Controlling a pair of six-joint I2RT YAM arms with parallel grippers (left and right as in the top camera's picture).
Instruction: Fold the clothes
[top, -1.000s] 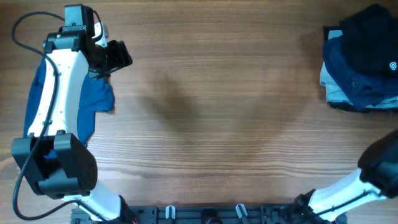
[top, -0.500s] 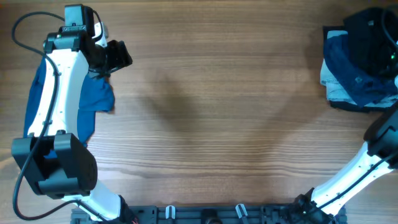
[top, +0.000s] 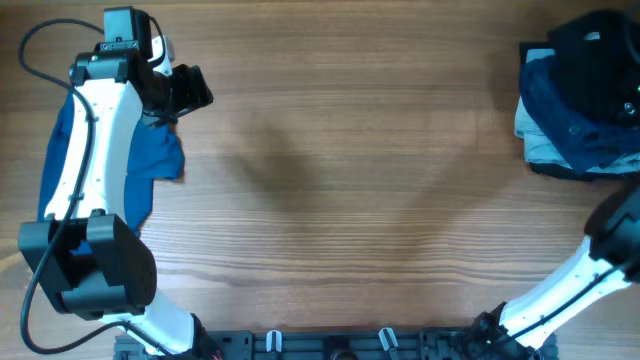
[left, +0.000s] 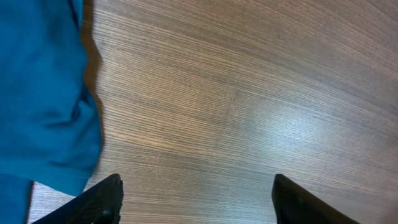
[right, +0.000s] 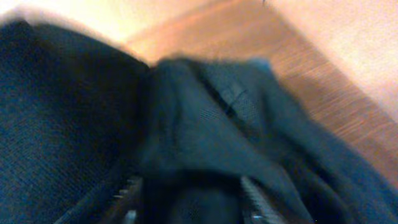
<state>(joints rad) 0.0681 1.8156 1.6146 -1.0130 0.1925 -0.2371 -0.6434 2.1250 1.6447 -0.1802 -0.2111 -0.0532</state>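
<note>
- Left claw (left: 196, 190): released, fingers wide apart, bare table (left: 249, 93) between them; blue garment (left: 43, 93) just beside one finger.
- Right claw (right: 193, 199): half open, grip cannot be told, view blurred; black T-shirt (top: 565, 50) bunched against its fingers, on the navy pile (top: 560, 135).

Wooden table (top: 350, 150) seen from above, its grain running left to right across the whole view. Diffuse light leaves 2 faint grey shadows near the centre and a pale sheen in the left wrist view. A black rail (top: 330, 345) lines the near edge.
</note>
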